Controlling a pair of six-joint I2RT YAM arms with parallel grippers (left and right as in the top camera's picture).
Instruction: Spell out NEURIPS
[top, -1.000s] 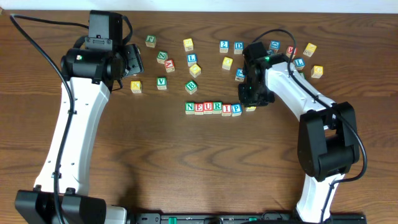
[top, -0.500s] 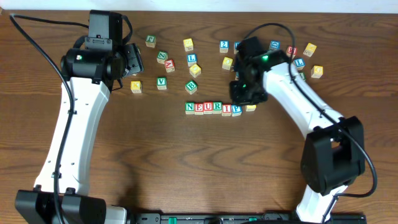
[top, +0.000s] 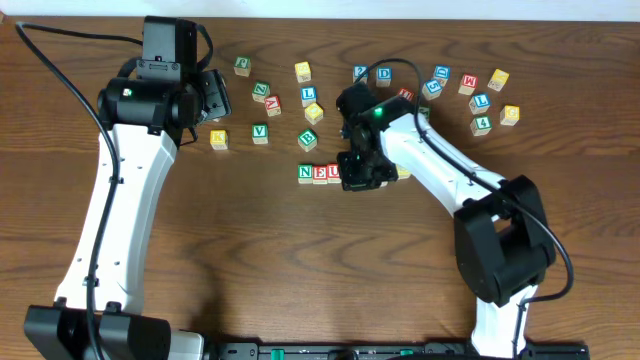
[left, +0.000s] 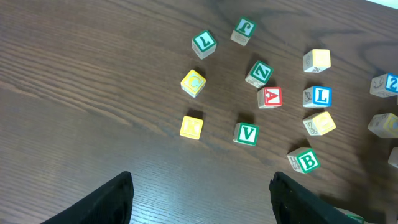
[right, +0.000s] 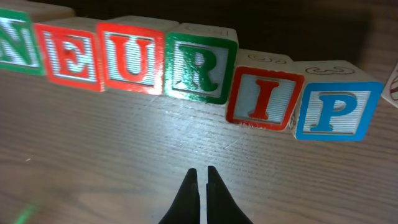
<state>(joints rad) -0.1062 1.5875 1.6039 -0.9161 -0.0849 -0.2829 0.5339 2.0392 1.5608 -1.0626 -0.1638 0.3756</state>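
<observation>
In the right wrist view the cubes stand in one row: green N (right: 12, 50), cut off at the left edge, red E (right: 67, 59), red U (right: 130, 57), green R (right: 198, 65), red I (right: 264, 99) and blue P (right: 336, 112). I and P sit slightly nearer than the rest. My right gripper (right: 200, 171) is shut on nothing, its tips on the near side of the row below R and I, apart from them. From overhead it (top: 360, 170) hides all but N (top: 306, 172), E and U. My left gripper (left: 202, 199) hangs open over bare wood.
Loose cubes lie behind the row: green V (left: 247, 134), green B (left: 305, 160), red A (left: 270, 97), blue L (left: 318, 96), green Z (left: 259, 73) and two yellow ones (left: 193, 82). More are scattered at the back right (top: 480, 100). The table (top: 300, 260) is dark wood.
My right gripper has shut and slid left along the row, from beside P to over the R and I cubes. The left arm has not moved.
</observation>
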